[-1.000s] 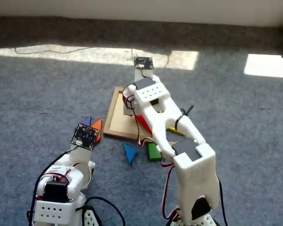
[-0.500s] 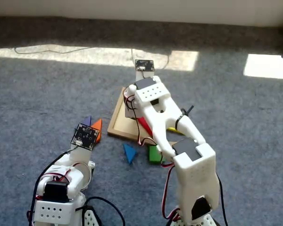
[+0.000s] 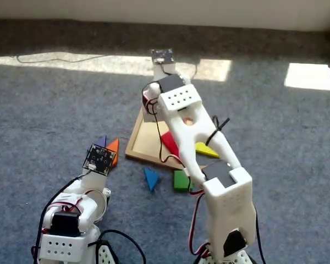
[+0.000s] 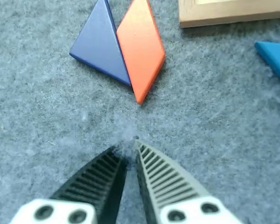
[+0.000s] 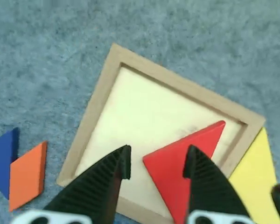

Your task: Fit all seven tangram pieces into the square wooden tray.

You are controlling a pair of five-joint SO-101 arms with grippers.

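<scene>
**Red triangle to be settled flat in the tray**

The square wooden tray point(image 5: 88, 126) lies on the grey carpet. The red triangle point(image 5: 177, 163) is seen inside it, one corner apparently riding over the rim, so it is judged not yet seated. The right claw point(image 5: 158, 149) hangs above it, spread wide and empty.

The triangle is best nudged by one edge, slowly, until it drops flat against a tray wall. The tray looks light and could be shoved along.

The yellow triangle point(image 5: 259, 182) lies just outside the rim, with the green square point(image 3: 180, 180) and light blue triangle point(image 3: 150, 178) near. The orange parallelogram point(image 4: 140, 49) and dark blue triangle point(image 4: 100, 44) touch, ahead of the left claw point(image 4: 126, 145), which is almost closed and empty.
</scene>
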